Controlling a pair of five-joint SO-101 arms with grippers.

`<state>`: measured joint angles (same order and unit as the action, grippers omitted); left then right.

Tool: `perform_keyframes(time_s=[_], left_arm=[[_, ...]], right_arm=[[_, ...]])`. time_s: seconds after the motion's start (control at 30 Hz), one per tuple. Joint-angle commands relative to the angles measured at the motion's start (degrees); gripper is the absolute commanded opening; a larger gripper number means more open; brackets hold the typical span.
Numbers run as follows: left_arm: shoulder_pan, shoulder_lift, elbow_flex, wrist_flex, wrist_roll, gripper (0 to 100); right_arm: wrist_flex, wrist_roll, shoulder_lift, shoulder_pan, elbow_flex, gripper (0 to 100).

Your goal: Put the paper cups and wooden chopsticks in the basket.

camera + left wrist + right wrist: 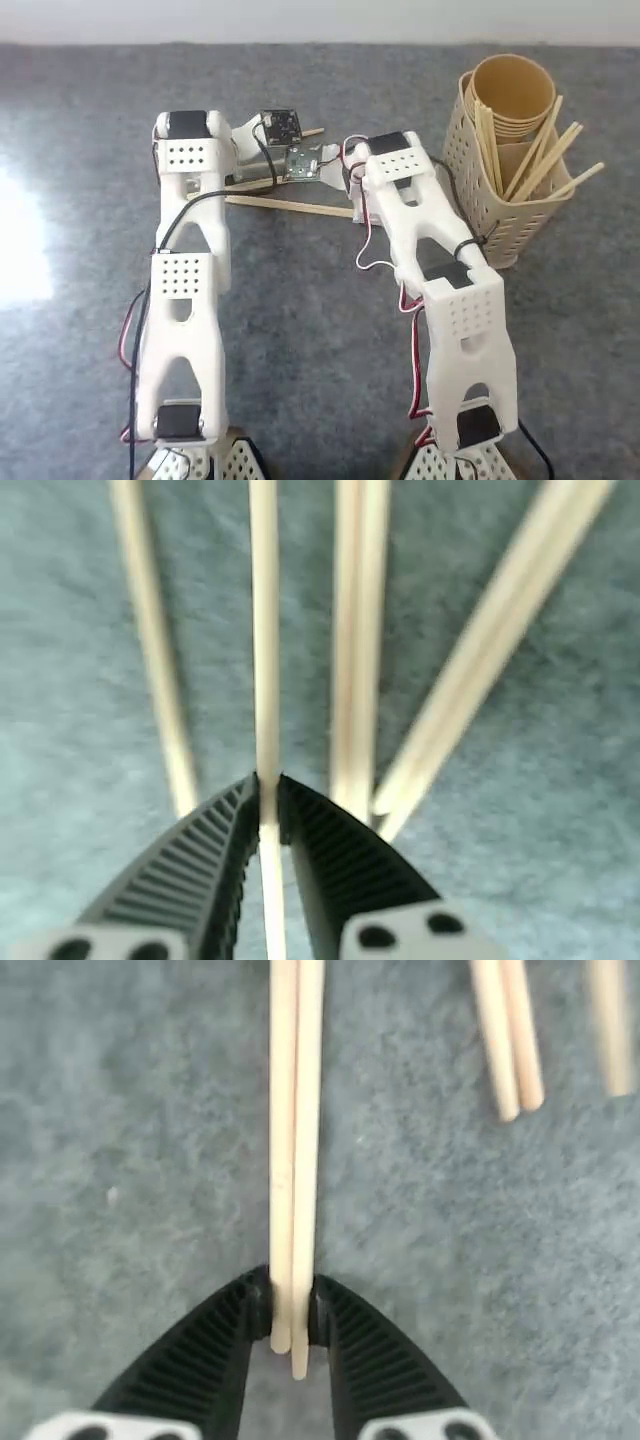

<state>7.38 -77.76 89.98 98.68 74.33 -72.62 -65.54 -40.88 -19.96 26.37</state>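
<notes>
Standing in the basket: the paper cups (512, 90) sit nested in one stack inside the basket (520, 225) at the upper right of the high view. A sheaf of stowed chopsticks (545, 155) leans out beside them, so the cup half of the task looks done.
Chopsticks left out: loose chopsticks (290, 205) lie flat on the grey surface (80, 150) at the upper middle of the high view, between the two arms' far ends and well apart from the basket.
Left gripper: the left gripper (266, 785) is closed onto a single chopstick (264, 630), pinched right at the jaw tips. Several more sticks lie beside it on the surface, one to its left and the others to its right in that view.
Right gripper: the right gripper (292, 1295) is clamped on a chopstick pair (296, 1110) close to one end, the two sticks side by side and touching. Other stick ends (508, 1040) lie at the upper right of that view.
Lifted or not: I cannot tell whether either held stick is off the surface.
Progress: probably well past halfway. What remains is carrying the held sticks to the basket and then collecting the rest.
</notes>
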Motion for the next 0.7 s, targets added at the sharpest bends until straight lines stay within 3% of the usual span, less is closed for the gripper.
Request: perform_keyframes(time_s=[0.0,0.23,0.47,0.67], left_arm=[[-1.49,2.55,6.46,1.93,-2.64,1],[-1.67,14.15,2.33,2.02,-5.54,1],[-1.58,27.96,-9.71,2.02,-6.07,1],[-2.81,42.64,-18.07,1.93,-12.4,1]], right_arm=[[-2.77,-0.09,7.6,1.36,1.58,0.8],[-8.48,0.0,15.25,1.45,1.58,0.8],[-14.11,0.0,23.52,1.54,1.58,0.8],[-19.65,2.37,30.02,4.18,1.58,0.8]])
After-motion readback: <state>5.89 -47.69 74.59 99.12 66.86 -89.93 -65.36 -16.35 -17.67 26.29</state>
